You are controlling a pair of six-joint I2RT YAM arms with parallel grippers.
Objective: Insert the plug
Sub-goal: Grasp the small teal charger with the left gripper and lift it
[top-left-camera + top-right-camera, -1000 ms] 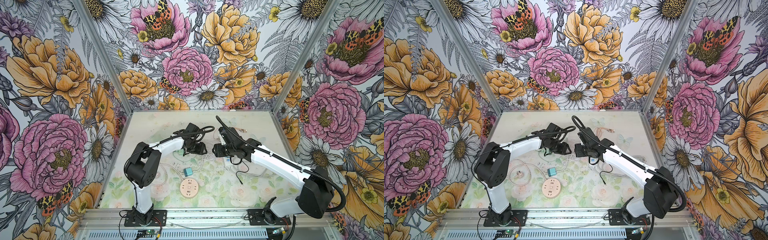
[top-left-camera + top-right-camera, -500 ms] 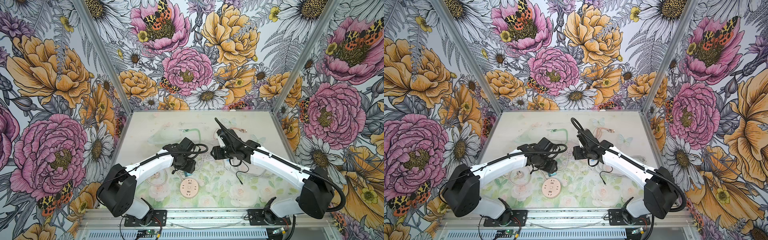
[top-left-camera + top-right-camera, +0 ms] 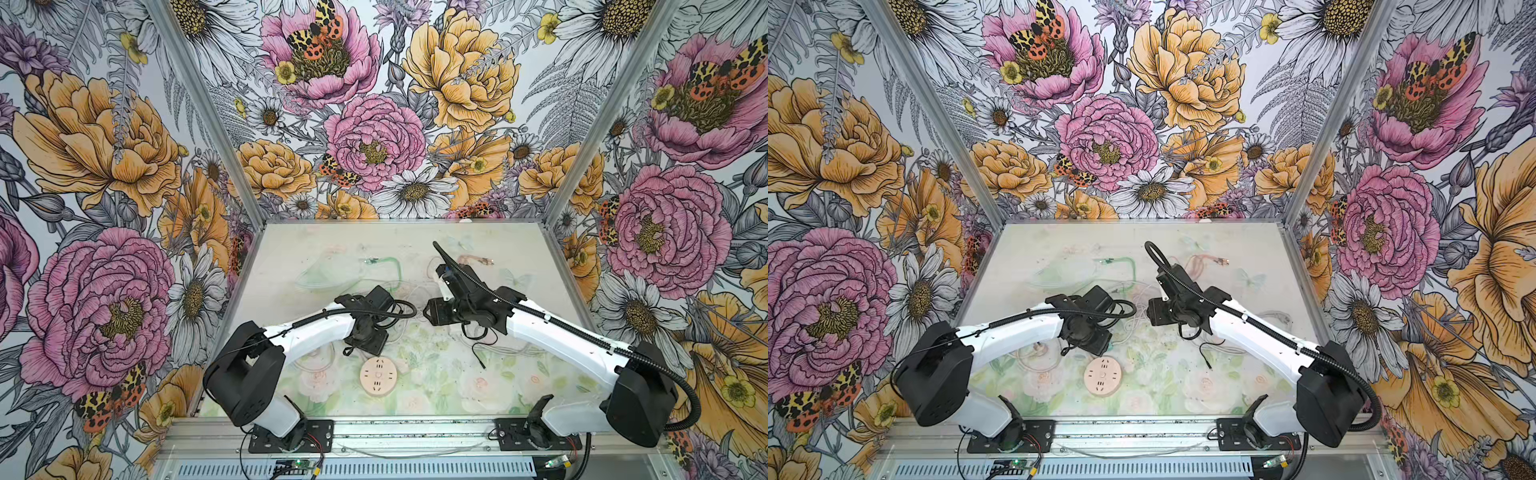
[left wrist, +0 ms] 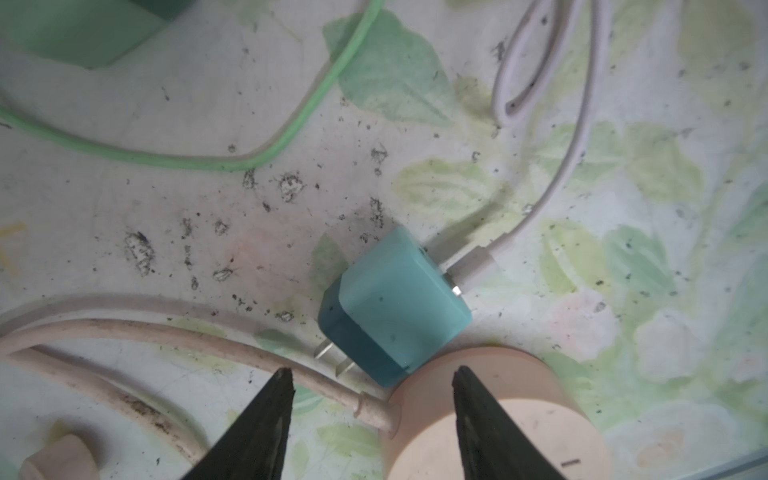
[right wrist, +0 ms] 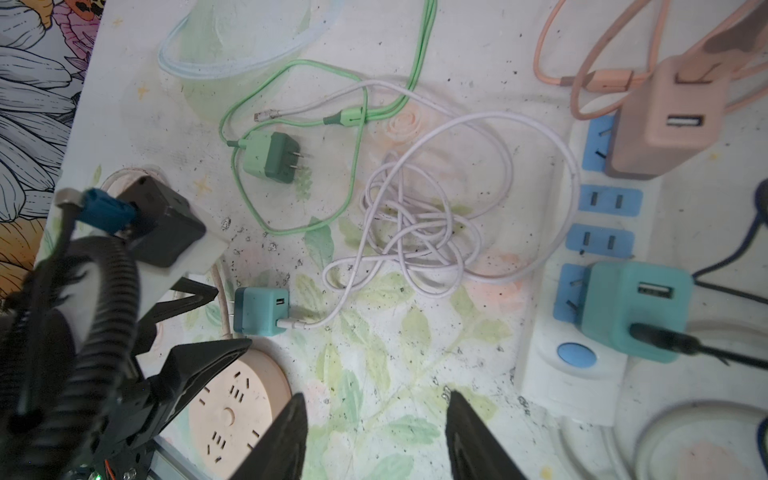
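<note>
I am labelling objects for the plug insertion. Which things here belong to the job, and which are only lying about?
Belong to the job:
- teal cube charger with white cable
- round pink plastic socket disc
- left gripper, open above them

Lying about:
- green charger with green cable
- white power strip with blue outlets
- pink adapter and second teal adapter plugged into it

Bold floral-papered walls (image 3: 104, 166) enclose a pale, scuffed, flower-printed tabletop (image 3: 316, 245), evenly lit.

No legible text, nothing readable on the teal plug (image 4: 395, 303), round socket (image 5: 237, 411), or power strip (image 5: 540, 357)
</note>
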